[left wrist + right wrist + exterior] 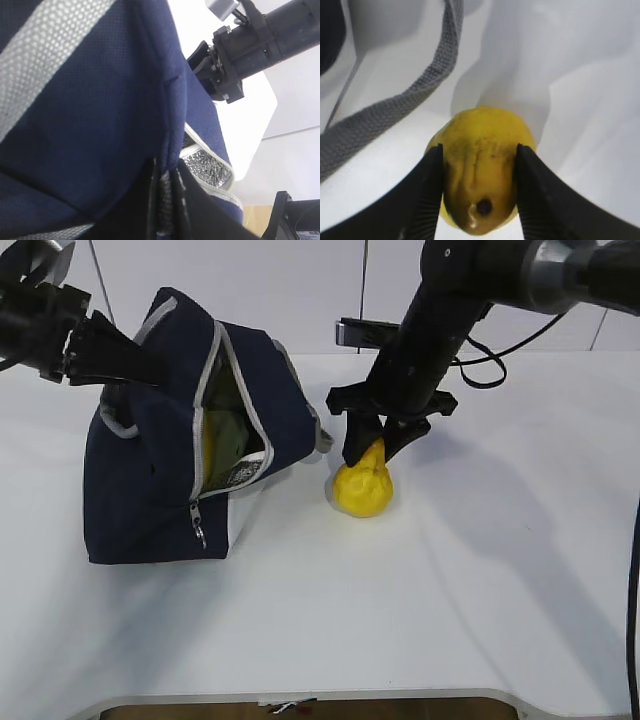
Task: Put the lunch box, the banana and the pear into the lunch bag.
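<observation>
The navy lunch bag (150, 480) lies tilted on the white table with its zippered mouth gaping to the right. A sage-green surface (224, 425) shows inside the mouth, which looks like the lunch box. The banana is hidden. My left gripper (148, 372) is shut on the bag's top edge and holds it up. Up close, its jaws (165, 200) pinch the navy fabric (100, 100). The lumpy yellow pear (362, 490) stands on the table just right of the bag. My right gripper (372, 452) comes down over its neck. Both pads press the pear (480, 150) on either side, so my right gripper (479, 185) is closing on it.
A grey webbing handle (395, 110) lies on the table beside the pear. The bag's zipper pull (199, 532) hangs at the lower end of the mouth. A black cable (490, 365) trails behind the right arm. The table's front edge (300, 695) is close.
</observation>
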